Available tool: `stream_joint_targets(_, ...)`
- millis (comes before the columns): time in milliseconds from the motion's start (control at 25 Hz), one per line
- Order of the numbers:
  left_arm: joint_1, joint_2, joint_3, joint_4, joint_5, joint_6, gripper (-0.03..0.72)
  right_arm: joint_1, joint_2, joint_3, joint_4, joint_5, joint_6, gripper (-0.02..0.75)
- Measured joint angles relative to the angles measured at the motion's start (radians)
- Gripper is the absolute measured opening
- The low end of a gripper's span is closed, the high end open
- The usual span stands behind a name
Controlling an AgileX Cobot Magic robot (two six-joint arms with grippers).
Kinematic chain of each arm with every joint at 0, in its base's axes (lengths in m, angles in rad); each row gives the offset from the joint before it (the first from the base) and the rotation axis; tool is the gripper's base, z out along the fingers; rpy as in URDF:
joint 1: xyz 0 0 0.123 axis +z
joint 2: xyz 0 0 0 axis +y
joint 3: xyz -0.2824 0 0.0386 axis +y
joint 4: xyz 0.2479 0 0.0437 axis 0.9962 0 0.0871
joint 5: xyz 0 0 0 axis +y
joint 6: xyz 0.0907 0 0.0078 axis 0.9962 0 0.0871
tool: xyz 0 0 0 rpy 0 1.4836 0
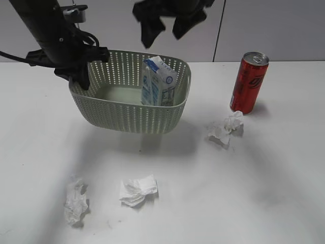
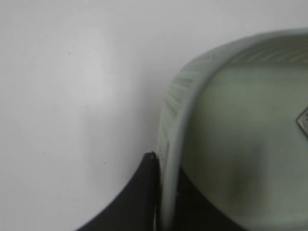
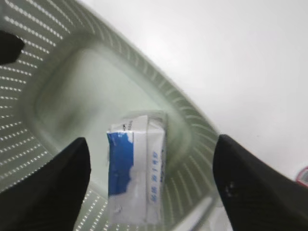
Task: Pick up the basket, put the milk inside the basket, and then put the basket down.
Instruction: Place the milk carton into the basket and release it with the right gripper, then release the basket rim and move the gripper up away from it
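The pale green basket (image 1: 127, 114) hangs tilted above the table, its shadow below it. My left gripper (image 1: 81, 68) is shut on the basket's left rim; in the left wrist view the rim (image 2: 168, 144) sits between the two dark fingers (image 2: 166, 192). The white and blue milk carton (image 1: 158, 81) stands inside the basket, toward its right wall, and shows in the right wrist view (image 3: 137, 168). My right gripper (image 1: 163, 23) is open and empty above the carton; its fingers (image 3: 151, 185) stand wide on either side of it, clear of it.
A tall red drink can (image 1: 249, 82) stands on the white table (image 1: 264, 193) at the right. Crumpled tissues lie near the can (image 1: 226, 127), at front centre (image 1: 137, 190) and front left (image 1: 75, 201).
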Motion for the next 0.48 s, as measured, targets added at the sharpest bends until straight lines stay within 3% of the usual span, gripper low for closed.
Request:
stream_joint_targets(280, 0.0, 0.0, 0.0, -0.004, 0.008, 0.0, -0.015, -0.068, -0.267, 0.042, -0.031, -0.008, 0.0, 0.597)
stream_joint_targets(480, 0.0, 0.0, 0.0, -0.034, 0.008, 0.0, -0.015, -0.085, -0.478, 0.355, -0.114, -0.01, -0.006, 0.593)
